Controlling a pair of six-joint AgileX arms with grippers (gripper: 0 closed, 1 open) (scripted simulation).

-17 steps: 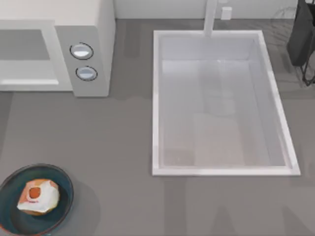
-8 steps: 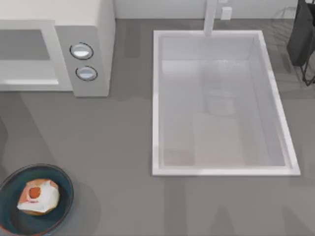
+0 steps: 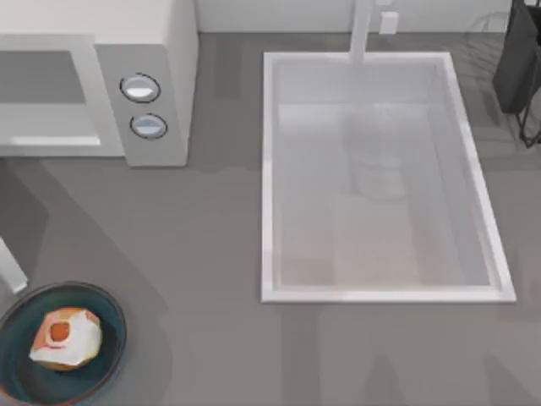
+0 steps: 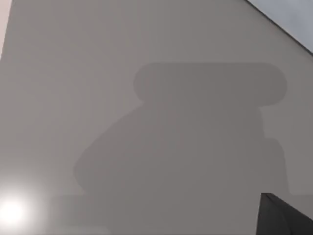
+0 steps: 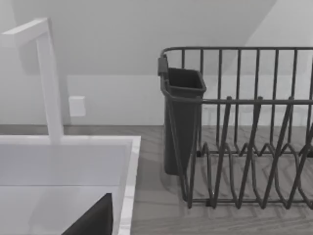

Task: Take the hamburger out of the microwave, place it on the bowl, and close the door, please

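Note:
The hamburger (image 3: 66, 338) lies in the dark teal bowl (image 3: 112, 306) at the counter's front left. At the back left stands the white microwave (image 3: 156, 42), its grey cavity (image 3: 42, 76) showing beside two round knobs (image 3: 140, 87). A narrow white strip, apparently the door's edge (image 3: 10, 266), pokes in at the left edge just above the bowl. In the left wrist view a flat grey face (image 4: 98, 73), crossed by a broad shadow, is very close. A dark bit of my left gripper (image 4: 286, 218) sits at its corner. My right gripper (image 5: 93, 220) hangs by the sink.
A white sink (image 3: 267, 169) with a faucet (image 3: 362, 30) takes up the middle and right of the counter. A dark wire dish rack (image 5: 244, 122) with a cutlery cup (image 5: 182, 117) stands at the back right (image 3: 520, 59). Bare grey counter lies between bowl and sink.
The white strip has come into view at the left edge, and a shadow has spread across the counter below the microwave. Hamburger and bowl have not moved.

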